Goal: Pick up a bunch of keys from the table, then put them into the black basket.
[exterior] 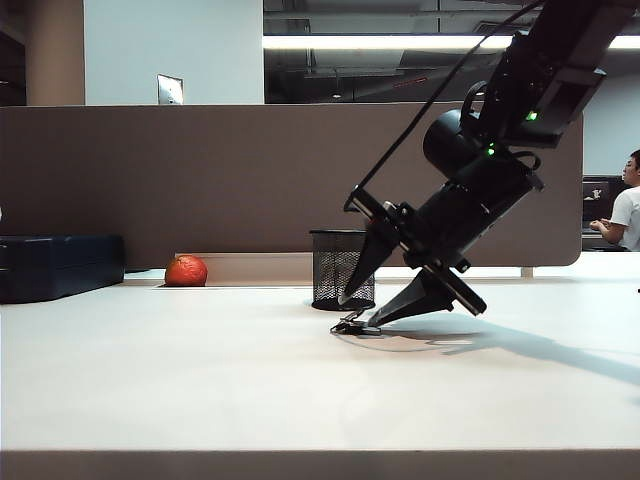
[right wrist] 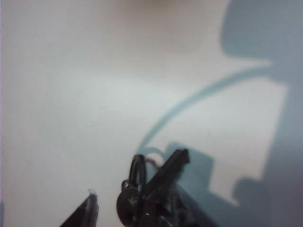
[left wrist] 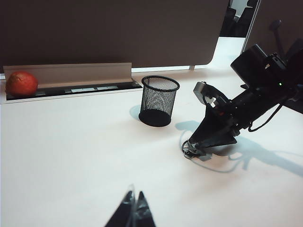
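1. keys (exterior: 350, 325) in a small bunch lie flat on the off-white counter (exterior: 200, 380), near the black mesh basket (exterior: 340, 268), at about 5 o'clock from it in the exterior view.
2. right hand (exterior: 362, 312) comes down steeply from 1 o'clock, its two fingertips set either side of the bunch; the fingers are partly apart, and a firm grip on the keys cannot be told.
3. in the right wrist view the ring and dark fob of the keys (right wrist: 137, 189) sit between the fingers (right wrist: 170, 165), on the counter.
4. left hand (left wrist: 134, 208) hovers over bare counter well away from the keys, its fingertips pressed together.
5. an orange-red fruit (exterior: 186, 271) rests by the partition at 9 o'clock from the basket, and a dark blue box (exterior: 60, 265) lies farther that way.
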`<control>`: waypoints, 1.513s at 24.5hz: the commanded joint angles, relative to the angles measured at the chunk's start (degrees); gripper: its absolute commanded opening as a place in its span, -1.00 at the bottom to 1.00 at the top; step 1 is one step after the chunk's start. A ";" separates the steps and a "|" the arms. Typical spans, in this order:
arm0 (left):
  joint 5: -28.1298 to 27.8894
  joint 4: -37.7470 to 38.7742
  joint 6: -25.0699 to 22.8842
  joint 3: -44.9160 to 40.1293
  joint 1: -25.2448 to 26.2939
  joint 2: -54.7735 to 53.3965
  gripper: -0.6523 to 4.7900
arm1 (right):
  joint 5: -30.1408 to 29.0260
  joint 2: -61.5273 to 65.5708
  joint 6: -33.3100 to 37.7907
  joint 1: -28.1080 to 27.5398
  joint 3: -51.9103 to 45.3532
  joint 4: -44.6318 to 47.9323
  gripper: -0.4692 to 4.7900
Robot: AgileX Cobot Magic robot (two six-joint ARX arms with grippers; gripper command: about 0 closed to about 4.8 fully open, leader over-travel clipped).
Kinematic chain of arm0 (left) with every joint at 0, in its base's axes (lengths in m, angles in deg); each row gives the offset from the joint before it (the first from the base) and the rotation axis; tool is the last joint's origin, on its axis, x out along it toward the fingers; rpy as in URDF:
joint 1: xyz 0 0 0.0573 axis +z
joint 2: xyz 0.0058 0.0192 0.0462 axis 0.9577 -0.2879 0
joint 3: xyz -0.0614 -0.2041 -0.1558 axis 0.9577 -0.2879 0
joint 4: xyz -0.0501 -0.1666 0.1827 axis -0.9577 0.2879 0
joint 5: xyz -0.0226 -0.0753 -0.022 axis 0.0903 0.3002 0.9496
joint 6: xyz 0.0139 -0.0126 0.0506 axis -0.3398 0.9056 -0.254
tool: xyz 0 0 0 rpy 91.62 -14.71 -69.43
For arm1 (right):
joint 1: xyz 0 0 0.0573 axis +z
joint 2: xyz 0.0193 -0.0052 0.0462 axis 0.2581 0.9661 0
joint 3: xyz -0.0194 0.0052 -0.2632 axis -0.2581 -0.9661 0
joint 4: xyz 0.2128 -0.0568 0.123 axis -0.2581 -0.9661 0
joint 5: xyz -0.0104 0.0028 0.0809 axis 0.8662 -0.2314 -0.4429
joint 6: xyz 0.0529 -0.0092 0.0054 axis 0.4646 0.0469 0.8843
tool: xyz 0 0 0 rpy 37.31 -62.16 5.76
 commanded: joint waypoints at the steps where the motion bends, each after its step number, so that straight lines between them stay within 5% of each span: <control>1: 0.22 -0.33 -0.28 0.22 0.04 -0.02 -0.78 | 0.55 -0.13 0.04 0.13 0.17 -0.11 -0.04; 4: 0.22 -0.33 -0.28 0.24 0.04 -0.02 -0.78 | 1.33 -0.11 0.02 0.13 0.17 -0.15 -0.40; 11: 0.22 -0.33 -0.28 0.24 0.04 -0.02 -0.78 | 3.67 -0.11 0.02 0.13 0.17 0.07 -0.86; 37: 0.22 -0.31 -0.28 0.24 0.04 -0.02 -0.78 | -0.44 -5.86 -0.24 0.13 5.22 0.17 -0.86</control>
